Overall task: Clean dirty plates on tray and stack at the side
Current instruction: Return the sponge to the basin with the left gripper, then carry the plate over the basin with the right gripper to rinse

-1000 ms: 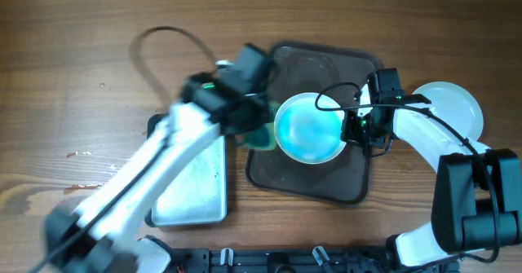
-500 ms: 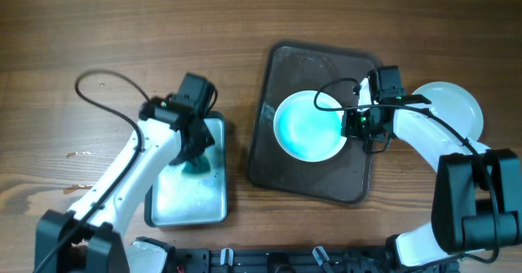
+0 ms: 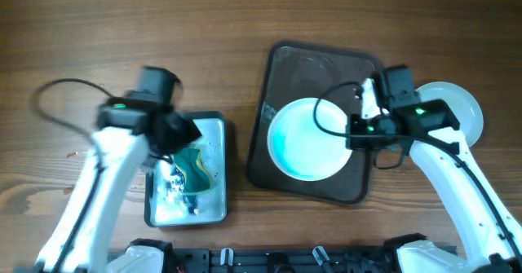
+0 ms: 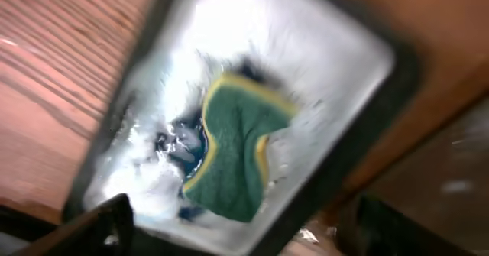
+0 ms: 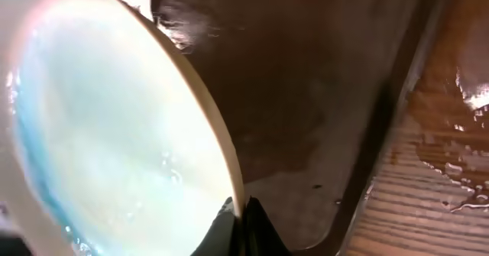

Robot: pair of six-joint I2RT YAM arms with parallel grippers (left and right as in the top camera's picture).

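Observation:
A white plate (image 3: 303, 139) with a bluish wet film hangs tilted over the dark tray (image 3: 326, 61). My right gripper (image 3: 356, 131) is shut on its right rim. In the right wrist view the rim of the plate (image 5: 107, 134) runs down between the closed fingers of the right gripper (image 5: 243, 219), above the tray (image 5: 328, 95). Another white plate (image 3: 458, 108) lies on the table to the right of the tray. My left gripper (image 3: 174, 131) is open above a metal pan (image 3: 214, 126), where a green and yellow sponge (image 3: 194, 165) lies loose. In the left wrist view the sponge (image 4: 237, 153) sits beyond the spread fingertips (image 4: 107, 221).
The pan (image 4: 336, 65) holds soapy water and foam around the sponge. A black cable (image 3: 57, 90) loops over the wood left of the left arm. The robot's base rail (image 3: 269, 261) runs along the near edge of the table.
The left arm swung from the plate to the pan with the sponge, then opened and left it there. The right gripper kept its hold and the plate rose off the tray.

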